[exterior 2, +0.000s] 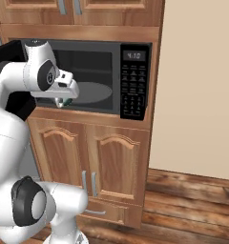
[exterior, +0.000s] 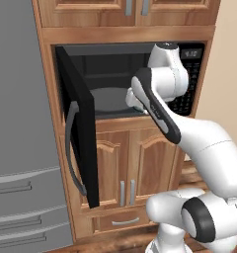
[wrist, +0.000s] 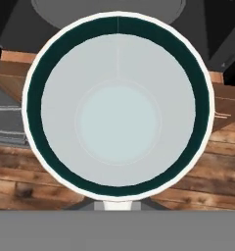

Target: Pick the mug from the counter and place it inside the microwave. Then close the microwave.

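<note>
1. Mug (wrist: 118, 105): seen from directly above in the hand view, a round white rim, a dark teal band inside the wall, and a pale smooth floor. It sits close under the hand, over the wooden floor and the front lip of the microwave (exterior 2: 133, 76) opening.

2. Gripper (exterior 2: 64, 101): the jaws are partly closed and the mug hangs beneath them; a sliver of white and teal shows just below the hand in the right base view. The exact contact is hidden, but the grip is on the mug's handle.

3. Step in hand: the carry into the microwave. The mug stands at the mouth of the cavity, just in front of the grey turntable (exterior 2: 90, 91), and is not yet set down.

4. Next move, as a judgement: advance further into the cavity, lower onto the turntable, release, withdraw, then swing the door (exterior: 80, 123) shut.

5. Door: a glossy black slab, hinged at the left of the cavity and standing wide open, with a long curved grey handle (exterior: 71, 148).

6. Microwave body: matt black, boxy, with a button panel (exterior 2: 134, 90) to the right of the cavity, set in warm wood-grain cabinets (exterior 2: 116, 157).
</note>
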